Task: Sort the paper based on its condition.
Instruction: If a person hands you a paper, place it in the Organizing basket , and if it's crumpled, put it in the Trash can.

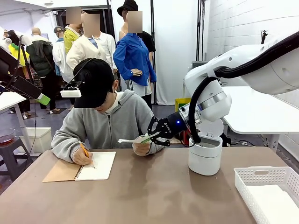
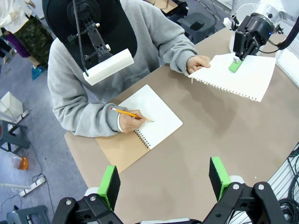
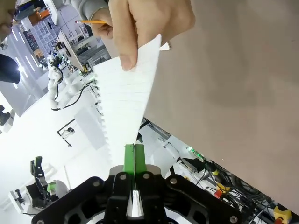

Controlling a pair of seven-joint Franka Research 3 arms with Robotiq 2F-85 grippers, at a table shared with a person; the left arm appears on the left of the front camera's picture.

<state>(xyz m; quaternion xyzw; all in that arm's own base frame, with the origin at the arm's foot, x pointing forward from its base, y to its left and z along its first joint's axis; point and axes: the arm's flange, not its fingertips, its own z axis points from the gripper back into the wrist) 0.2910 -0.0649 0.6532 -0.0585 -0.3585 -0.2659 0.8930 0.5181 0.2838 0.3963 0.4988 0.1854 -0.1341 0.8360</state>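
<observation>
- Brown counter [image 1: 154, 196] spans the foreground, with a person seated at its far side.
- Ragged-edged paper sheet [image 2: 243, 77] hangs above the counter, one corner pinched in the person's hand [image 2: 198, 63].
- Right pincer [image 2: 235, 65] is clamped on the sheet's opposite edge.
- Left pincer [image 2: 163, 179] hovers spread wide, holding nothing.
- Notebook [image 2: 145, 122] lies under the person's other hand [image 2: 127, 122], which holds a pencil [image 2: 128, 113].
- White basket [image 1: 268, 191] and white bin [image 1: 204, 154] stand near.

The bench's [image 1: 154, 196] middle and near edge lay bare, open to passage. At the far left, the open spiral notebook [image 1: 96, 165] and the person's writing hand [image 1: 81, 157] blocked the way. At the far edge's middle, a sheet of paper [image 2: 240, 77] hung between the person's other hand [image 1: 141, 148] and the right hand [image 1: 150, 136]. A white bin [image 1: 204, 156] stood far right, a white basket [image 1: 268, 191] at the near right corner.
</observation>
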